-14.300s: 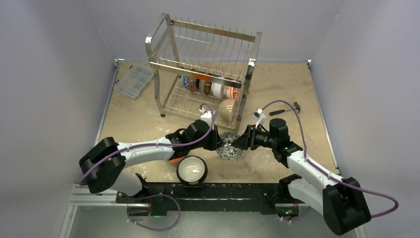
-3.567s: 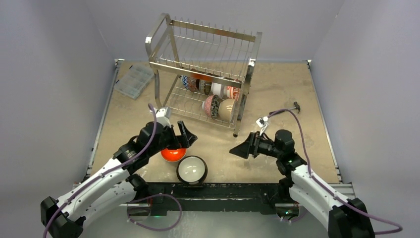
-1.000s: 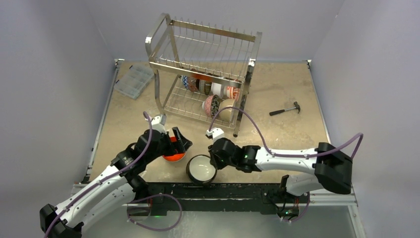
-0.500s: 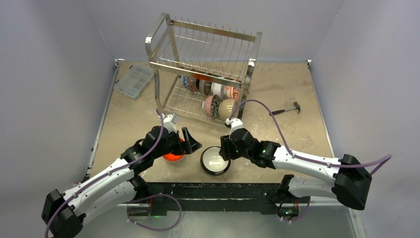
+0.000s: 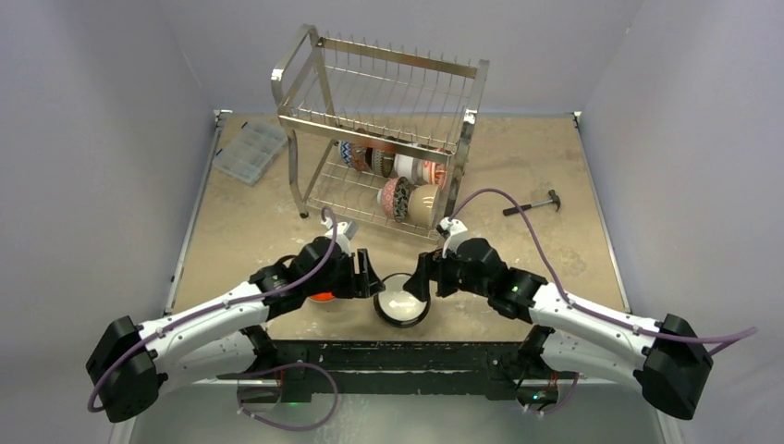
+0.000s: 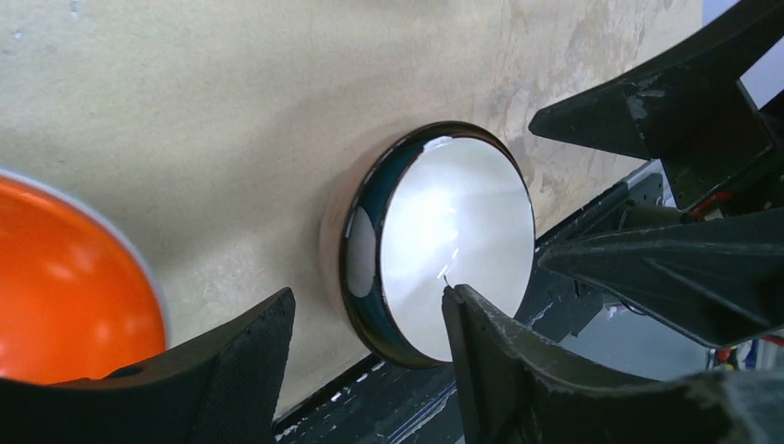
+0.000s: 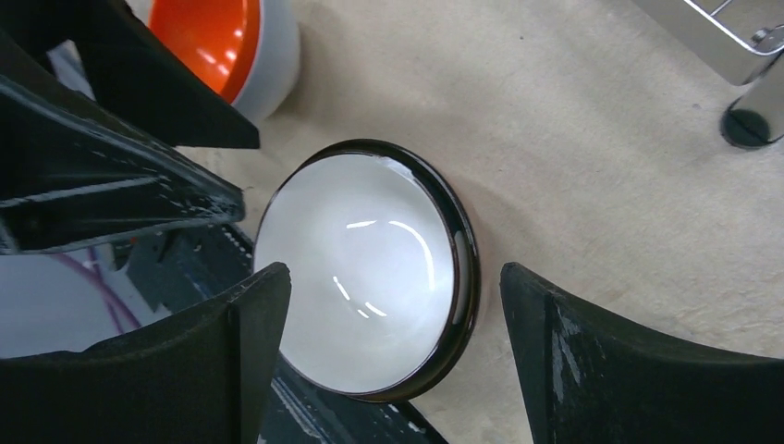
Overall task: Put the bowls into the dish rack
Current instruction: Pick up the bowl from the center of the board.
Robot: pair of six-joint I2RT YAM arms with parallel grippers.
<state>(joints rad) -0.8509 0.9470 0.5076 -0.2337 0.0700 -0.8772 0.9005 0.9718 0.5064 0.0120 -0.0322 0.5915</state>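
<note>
A dark-rimmed bowl (image 5: 401,301) with a white inside sits upright near the table's front edge. My left gripper (image 5: 368,276) is at its left side. In the left wrist view this gripper (image 6: 367,305) is open and straddles the rim of the bowl (image 6: 453,240), one finger outside and one over the white inside, with gaps showing. My right gripper (image 7: 393,277) is open just above the bowl (image 7: 365,277), touching nothing. An orange-red bowl (image 7: 213,37) stands to the left, mostly under my left arm. Behind is the dish rack (image 5: 379,120), with several bowls (image 5: 398,180) on edge in its lower tier.
A flat clear plastic box (image 5: 248,150) lies at the back left. A hammer (image 5: 532,205) lies right of the rack. A rack foot (image 7: 744,125) stands close behind the right gripper. The black front rail (image 5: 388,356) runs just below the bowl.
My right gripper slid the dark-rimmed bowl to the right, then opened and drew back off it. My left gripper left the orange-red bowl, moved right to the dark-rimmed bowl, and its jaws narrowed.
</note>
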